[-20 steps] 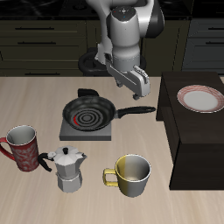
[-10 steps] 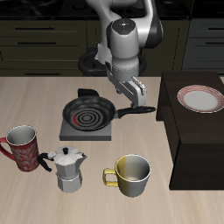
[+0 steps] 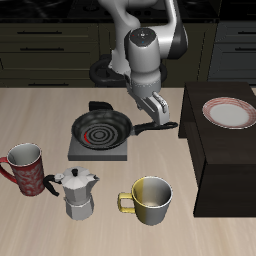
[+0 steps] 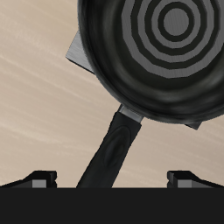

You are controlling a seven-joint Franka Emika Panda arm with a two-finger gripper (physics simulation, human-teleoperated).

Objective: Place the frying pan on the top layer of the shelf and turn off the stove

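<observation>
Below the open tool [image 3: 153, 112], the frying pan [image 3: 102, 128] handle lies a little off-centre.

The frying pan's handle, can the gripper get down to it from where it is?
Probably yes. The gripper hangs open right above the frying pan handle, and the wrist view shows the handle lying between the fingertips with nothing in between.

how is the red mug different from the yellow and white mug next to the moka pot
The red mug is patterned red with white, while the yellow and white mug is split into a yellow half and a white half. The red mug looks narrower; the yellow and white one looks wider and squatter. The red mug stands nearer the table's side edge, the other nearer the shelf. Both stand upright on the table, each with a handle, flanking the moka pot.
</observation>
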